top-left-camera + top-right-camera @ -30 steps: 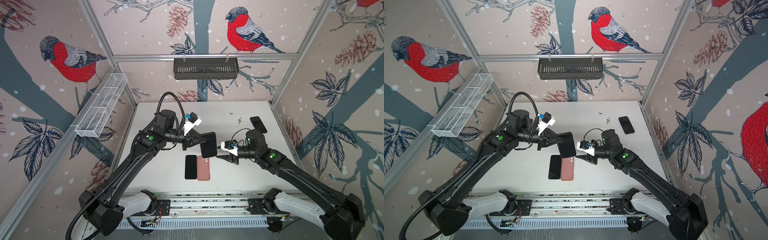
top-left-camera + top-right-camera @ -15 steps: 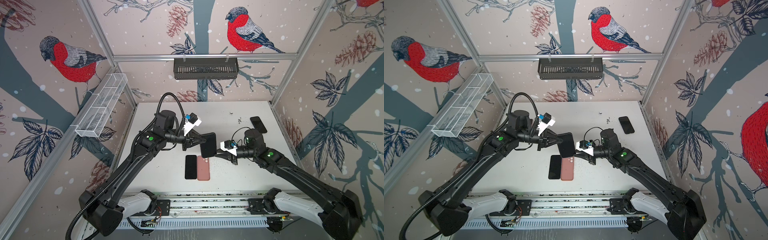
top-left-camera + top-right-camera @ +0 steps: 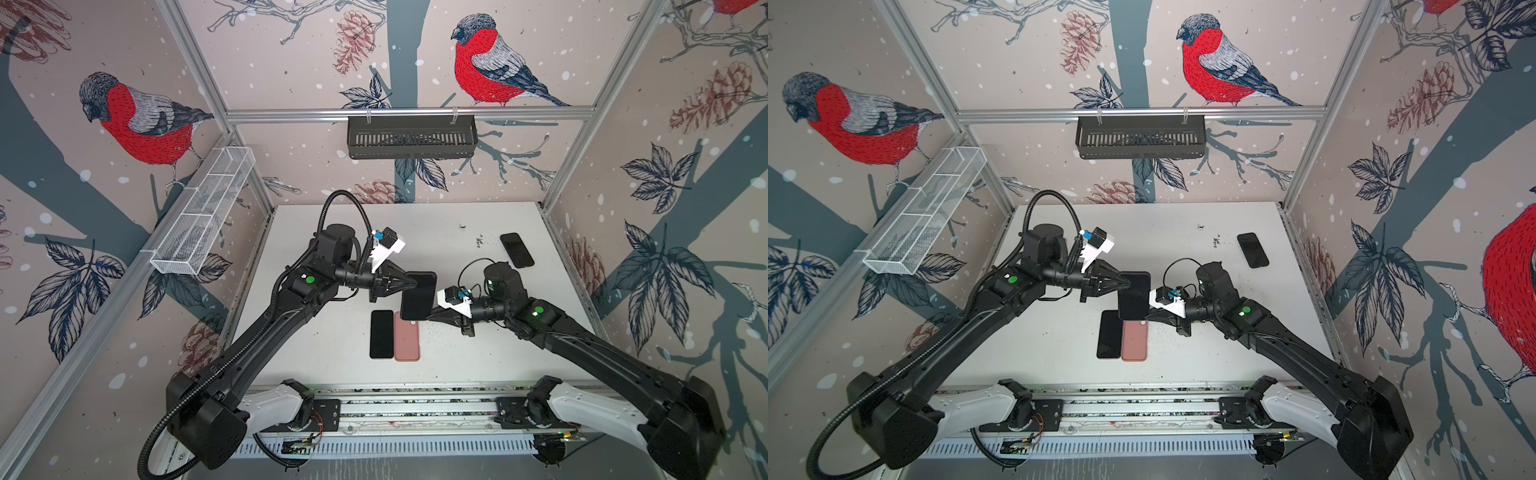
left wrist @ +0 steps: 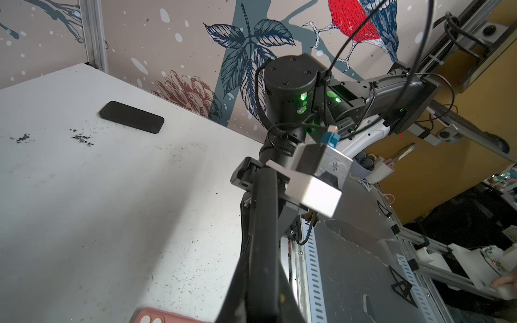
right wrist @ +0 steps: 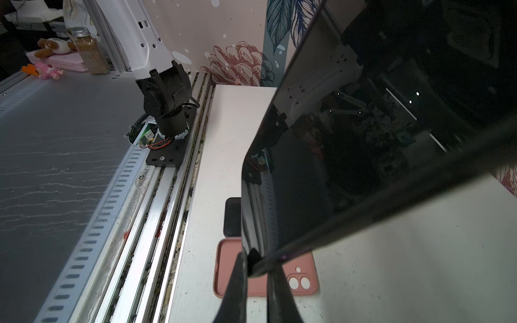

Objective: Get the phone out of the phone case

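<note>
A black phone [image 3: 419, 295] [image 3: 1133, 296], its phone case not separable by eye, hangs tilted in the air above the table's middle. My left gripper [image 3: 413, 284] [image 3: 1128, 284] is shut on its upper left edge. The left wrist view shows that edge [image 4: 264, 223] clamped between the left gripper's [image 4: 261, 285] jaws. My right gripper [image 3: 429, 316] [image 3: 1145, 318] is shut on the lower right corner. In the right wrist view the glossy screen [image 5: 349, 153] fills the upper right of the frame, its corner pinched in the right gripper [image 5: 257, 265].
Under the held phone lie an empty pink case [image 3: 406, 343] [image 3: 1134, 340] [image 5: 299, 276] and a bare black phone [image 3: 381, 333] [image 3: 1109, 334] side by side. Another black phone [image 3: 516, 249] [image 4: 131, 117] lies back right. A black basket [image 3: 411, 137] and a white wire basket [image 3: 203, 212] hang on the walls.
My right gripper has moved left up to the held phone and closed on its lower corner. The left gripper and the phone have stayed in place.
</note>
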